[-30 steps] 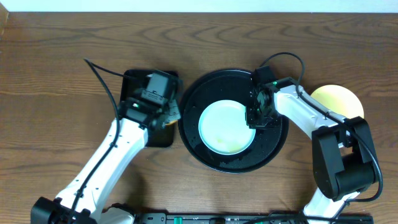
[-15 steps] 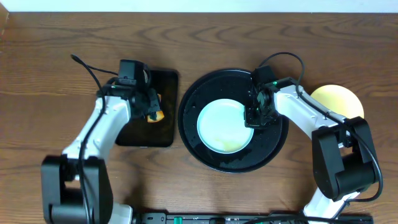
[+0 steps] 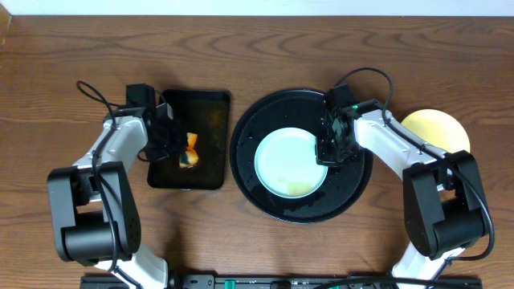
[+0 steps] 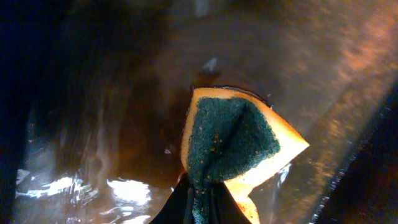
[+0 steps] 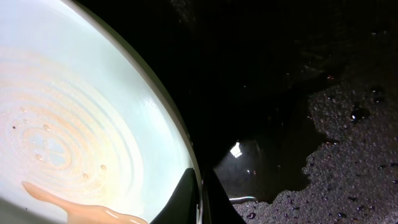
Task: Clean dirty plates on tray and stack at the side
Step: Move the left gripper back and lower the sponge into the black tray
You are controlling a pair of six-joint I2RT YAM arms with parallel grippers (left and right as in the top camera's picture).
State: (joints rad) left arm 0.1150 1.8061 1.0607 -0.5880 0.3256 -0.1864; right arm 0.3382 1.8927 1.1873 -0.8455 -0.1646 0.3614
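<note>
Right gripper clamps the rim of the pale mint plate, smeared with watery brown rings; left gripper pinches a sponge, fingertips cropped.

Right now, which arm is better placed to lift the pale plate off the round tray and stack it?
Right. The right claw pinches the pale plate by its rim, the yellow plate beside that arm. The left claw grips a sponge over the rectangular tray.
</note>
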